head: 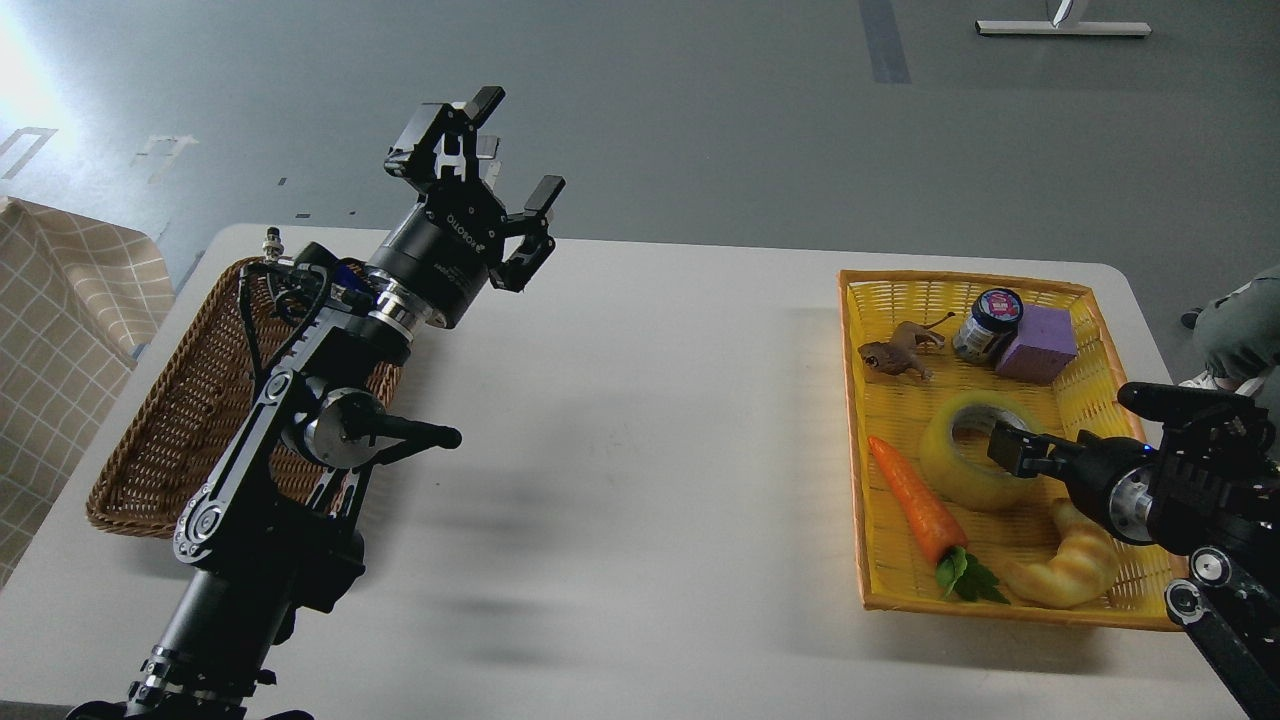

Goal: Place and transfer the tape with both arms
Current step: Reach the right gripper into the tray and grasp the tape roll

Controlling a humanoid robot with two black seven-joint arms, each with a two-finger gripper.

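Observation:
The tape [955, 455], a translucent yellow roll with a grey-white core, lies flat in the yellow basket [1090, 300] at the right. My right gripper [1010, 450] comes in from the right and its tip sits over the roll's right rim and core hole. It is seen dark and from the side, so its fingers cannot be told apart. My left gripper [505, 148] is open and empty, raised above the table's far left, beside the brown wicker basket [170, 430].
The yellow basket also holds a carrot [915, 500], a croissant [1065, 570], a brown toy animal [895, 352], a small jar [985, 322] and a purple block [1035, 343]. A checked cloth [60, 320] lies at the far left. The white table [650, 450] spans between the baskets.

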